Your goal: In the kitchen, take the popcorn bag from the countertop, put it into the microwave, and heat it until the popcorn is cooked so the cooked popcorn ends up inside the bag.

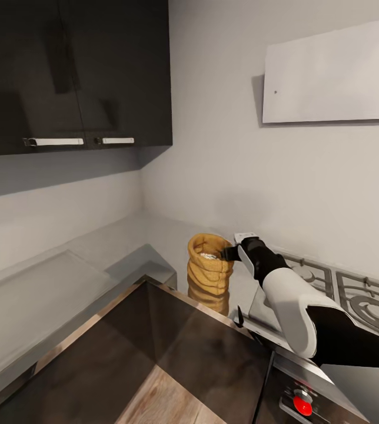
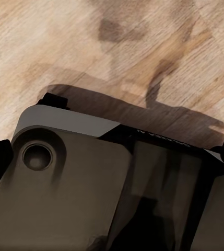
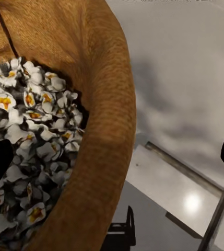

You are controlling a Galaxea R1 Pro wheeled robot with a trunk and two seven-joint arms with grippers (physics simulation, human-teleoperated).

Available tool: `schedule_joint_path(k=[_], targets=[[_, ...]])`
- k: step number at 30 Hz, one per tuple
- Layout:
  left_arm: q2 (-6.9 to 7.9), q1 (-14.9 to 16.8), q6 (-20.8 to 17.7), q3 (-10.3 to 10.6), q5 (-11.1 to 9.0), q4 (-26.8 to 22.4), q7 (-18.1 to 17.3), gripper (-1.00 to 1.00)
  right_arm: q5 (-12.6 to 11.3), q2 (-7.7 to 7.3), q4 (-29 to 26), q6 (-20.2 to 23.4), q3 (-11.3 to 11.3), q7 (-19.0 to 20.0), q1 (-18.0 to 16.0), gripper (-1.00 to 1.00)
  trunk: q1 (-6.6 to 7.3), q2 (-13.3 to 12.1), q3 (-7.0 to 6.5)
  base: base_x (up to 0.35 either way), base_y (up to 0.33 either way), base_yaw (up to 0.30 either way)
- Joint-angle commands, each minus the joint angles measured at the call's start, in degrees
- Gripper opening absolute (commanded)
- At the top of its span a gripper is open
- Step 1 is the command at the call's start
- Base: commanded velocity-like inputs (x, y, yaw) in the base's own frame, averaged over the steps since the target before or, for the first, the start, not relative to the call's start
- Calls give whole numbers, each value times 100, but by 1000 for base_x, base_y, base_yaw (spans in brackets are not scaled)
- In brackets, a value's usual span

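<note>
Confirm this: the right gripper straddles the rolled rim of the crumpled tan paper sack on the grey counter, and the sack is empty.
Not empty. The right wrist view shows white popped popcorn inside the crumpled tan paper sack. The rest holds: the right gripper straddles its rolled rim on the grey counter.

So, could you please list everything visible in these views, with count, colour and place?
popcorn bag: one, tan-yellow, on the countertop by the hob, white popcorn inside
countertop: one, grey, along the walls
wall cabinets: two doors, black, upper left
hood: one, white, upper right
gas hob: one, grey, right of bag
oven knob: one, red, bottom right
wood floor: light brown, below left gripper
right gripper: black, at the bag's rim
</note>
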State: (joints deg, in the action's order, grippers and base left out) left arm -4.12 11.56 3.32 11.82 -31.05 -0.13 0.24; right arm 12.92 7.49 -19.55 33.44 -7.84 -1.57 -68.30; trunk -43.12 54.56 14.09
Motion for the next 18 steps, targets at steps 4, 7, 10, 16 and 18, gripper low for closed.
schedule_joint_path(k=[4,7,10,16,18], targets=[[-1,5,19,48,-50,4,3,100,48,7,37,22,-41,15,1,100,-1,4,9,0,0,0],[-1,5,19,48,-50,4,3,100,44,11,38,22,-40,23,1,100,-1,4,9,0,0,0],[-1,5,19,48,-50,4,3,100,44,15,39,30,-38,24,1,100,-1,4,9,0,0,0],[-1,5,19,48,-42,4,-4,100,44,16,39,31,-41,25,1,100,-1,4,9,32,0,0],[-1,5,19,48,-41,4,-6,100,44,12,39,31,-42,25,1,100,-1,4,9,167,0,0]])
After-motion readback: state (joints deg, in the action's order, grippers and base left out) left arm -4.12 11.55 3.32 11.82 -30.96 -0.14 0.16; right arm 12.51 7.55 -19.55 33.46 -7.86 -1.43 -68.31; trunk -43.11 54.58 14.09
